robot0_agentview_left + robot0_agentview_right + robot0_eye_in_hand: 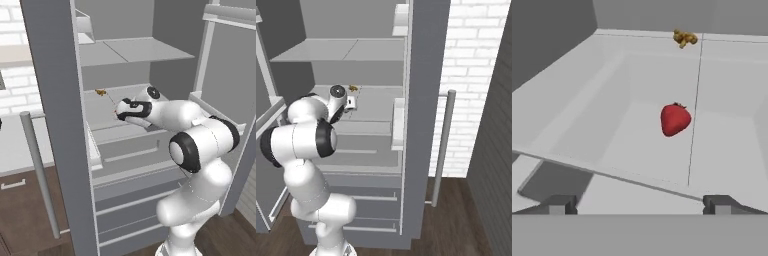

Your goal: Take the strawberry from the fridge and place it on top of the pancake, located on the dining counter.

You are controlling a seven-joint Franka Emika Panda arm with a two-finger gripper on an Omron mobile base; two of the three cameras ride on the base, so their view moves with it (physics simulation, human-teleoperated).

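Observation:
The strawberry (675,120), small and bright red, lies on a pale grey shelf inside the open fridge (132,50), ahead of my gripper (639,205) and a little to its right in the hand view. The two dark fingertips (559,205) stand wide apart with nothing between them, well short of the berry. In the base views the white arm reaches into the middle shelf of the fridge (356,50), its hand (134,110) low over that shelf. The pancake and the dining counter are out of view.
A small yellow-brown food item (685,38) sits farther back on the same shelf (100,92). The fridge's open doors flank the arm, the left door (55,125) with a long silver handle (37,170). Door bins (398,122) hang at the right. Drawers sit below.

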